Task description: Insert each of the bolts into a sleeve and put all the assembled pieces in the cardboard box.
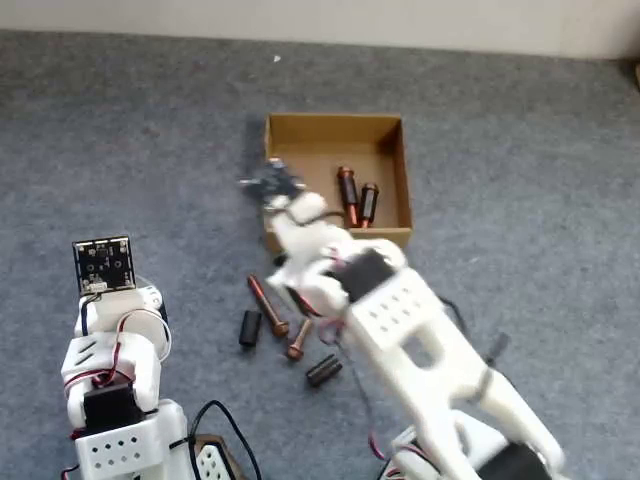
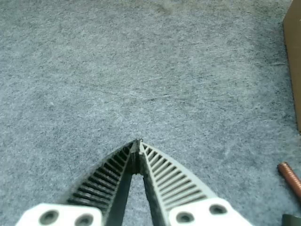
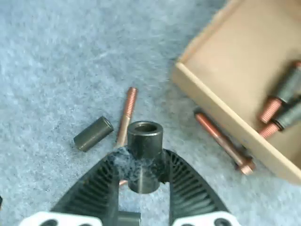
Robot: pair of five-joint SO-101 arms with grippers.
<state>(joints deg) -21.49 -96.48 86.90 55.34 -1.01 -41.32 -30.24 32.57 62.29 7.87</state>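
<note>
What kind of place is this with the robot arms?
Probably a robot practice table in a lab or workshop: a grey felt-like cover, a cardboard box, a loose bolt, and the right gripper holding a sleeve.

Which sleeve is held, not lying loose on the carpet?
The sleeve clamped in the right gripper, its open end showing. Another sleeve lies loose on its side on the carpet, beside a bolt.

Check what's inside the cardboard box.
Two sleeved bolts lie side by side in the cardboard box; nothing else shows beside them. The right gripper, holding a sleeve, covers the box's near left corner, so that spot can't be checked.
</note>
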